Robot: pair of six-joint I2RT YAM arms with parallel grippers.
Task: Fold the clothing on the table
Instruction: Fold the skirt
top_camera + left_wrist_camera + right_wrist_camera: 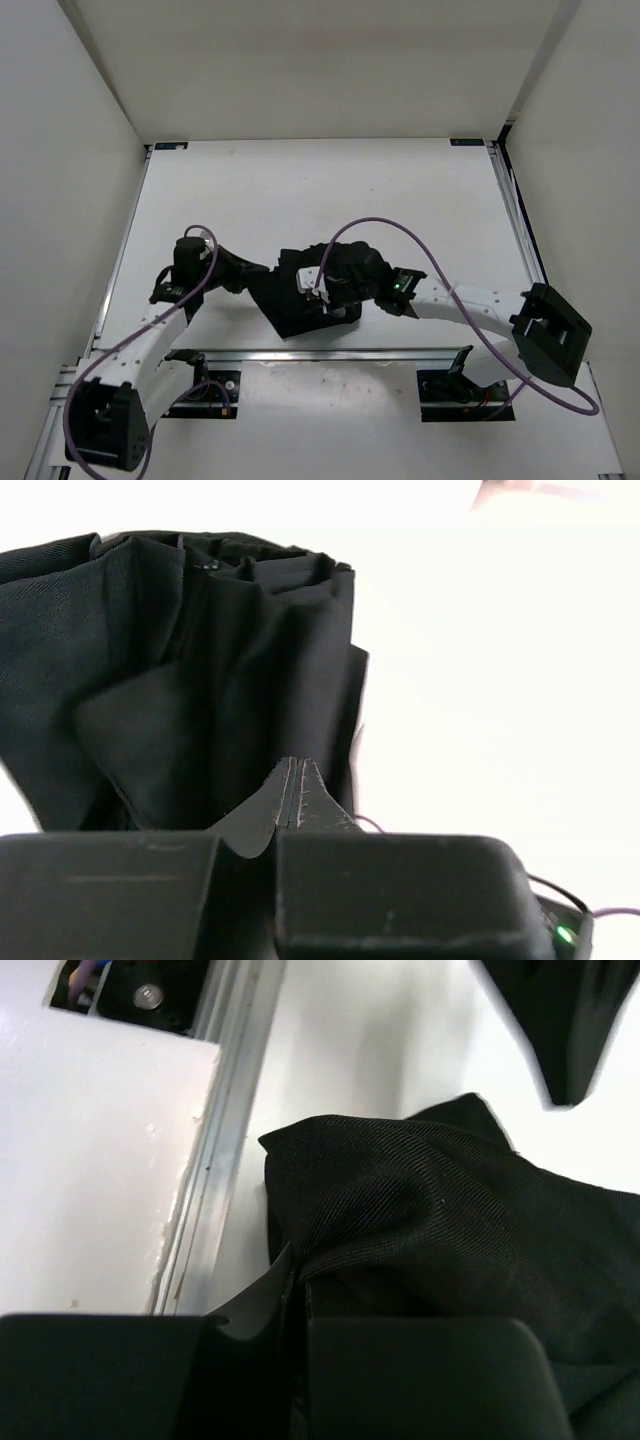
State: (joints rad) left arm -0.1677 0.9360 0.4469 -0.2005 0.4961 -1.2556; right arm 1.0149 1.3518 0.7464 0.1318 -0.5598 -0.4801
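Holding the clothing [292, 318] at one point: left gripper [262, 848] was shut and empty near the heap's left side. Right gripper [298, 1320] was clamped tight on a bunch of fabric further right. Neither had any visible gap between its fingers.

Clothing sat bunched at the near edge of the table [300, 190], about mid-width, just beyond the rail [330, 352]. It was a crumpled pile, not spread flat. From the left wrist it stood in upright pleats ahead of the fingers; from the right wrist it humped over them.

Judgement: a two-point pinch would suit lifting or pulling the cloth out flat before any fold. The one grip looked to be on a loose fold rather than a clear corner, so the fabric could drape unevenly. Fold looked far from done.

Containers: none in view, and nothing else on the table but the garment and the arms.
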